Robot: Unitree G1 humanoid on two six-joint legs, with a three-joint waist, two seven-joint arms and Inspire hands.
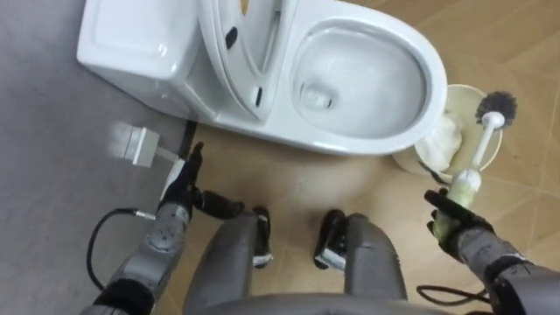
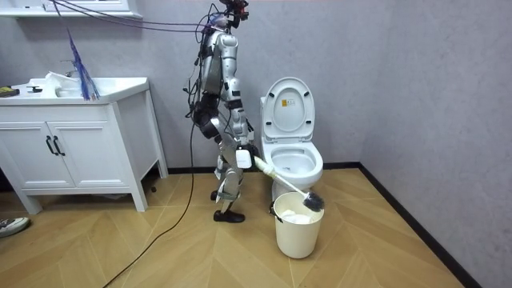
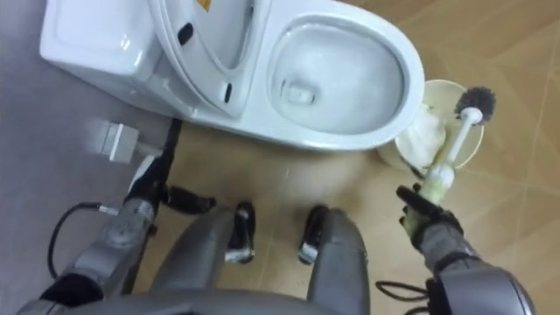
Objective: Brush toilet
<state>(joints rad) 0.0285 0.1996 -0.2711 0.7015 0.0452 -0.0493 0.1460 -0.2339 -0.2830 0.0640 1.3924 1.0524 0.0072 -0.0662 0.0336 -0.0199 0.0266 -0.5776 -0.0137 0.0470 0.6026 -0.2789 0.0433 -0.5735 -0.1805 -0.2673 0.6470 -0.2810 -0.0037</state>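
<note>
- We judge this to be the pick-up step. Our right hand (image 1: 455,223) is curled tight round the upper end of the white-handled toilet brush with dark bristles (image 1: 486,131), and the brushing itself is not yet begun.
- The brush slants down and away from the hand. Its bristle head hangs over the rim of the round cream plastic bucket (image 1: 458,88), which stands on the wooden floor just beside the front of the white ceramic toilet (image 1: 437,66).
- The toilet's seat and lid are up, so the bowl lies open to us.
- Our left hand (image 1: 179,179) hangs idle near the toilet's base, fingers straight and holding nothing.
- Next, we think, the head must clear the bucket, swing leftward over the toilet's rim, then tip down into the bowl without knocking the porcelain.
</note>
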